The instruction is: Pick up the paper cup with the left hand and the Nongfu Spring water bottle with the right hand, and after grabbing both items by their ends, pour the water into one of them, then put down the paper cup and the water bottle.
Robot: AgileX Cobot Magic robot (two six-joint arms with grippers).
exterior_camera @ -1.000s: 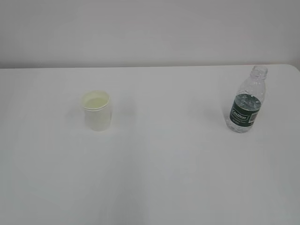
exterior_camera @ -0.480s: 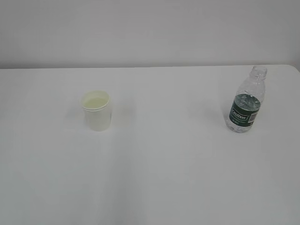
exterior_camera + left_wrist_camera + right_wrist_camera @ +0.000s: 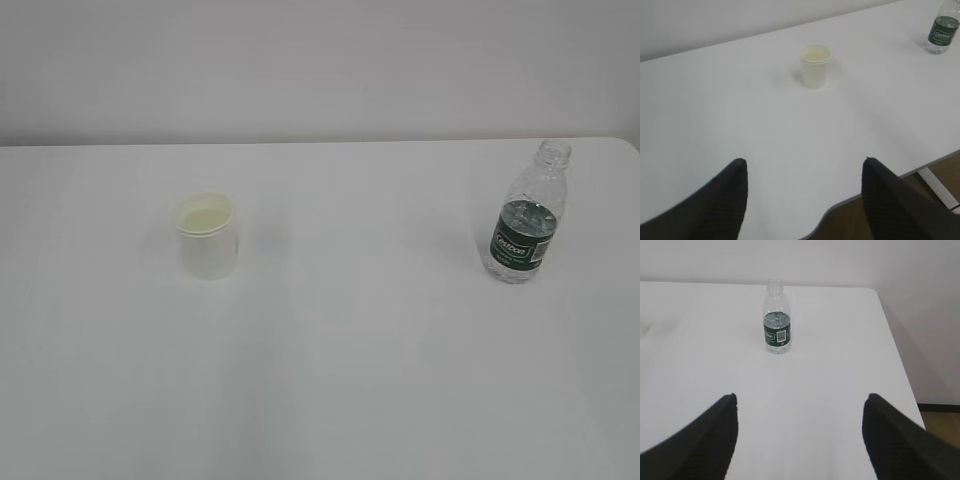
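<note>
The white paper cup [image 3: 208,235] stands upright on the left of the white table [image 3: 340,350]; the left wrist view shows the same paper cup [image 3: 815,65] well ahead of my left gripper [image 3: 804,161], which is open and empty. The clear Nongfu Spring water bottle [image 3: 526,214] with its dark green label stands upright and capless at the right. In the right wrist view the bottle [image 3: 776,318] is far in front of my right gripper [image 3: 799,396], also open with nothing between its fingers. Water shows in the bottle's lower part. Neither arm appears in the exterior view.
The table's near edge [image 3: 850,205] runs under the left gripper, with brown floor below. The table's right edge [image 3: 897,360] lies to the right of the bottle. A plain pale wall [image 3: 320,70] stands behind the table.
The cup and the bottle stand where they were. No arm has entered the exterior view.
</note>
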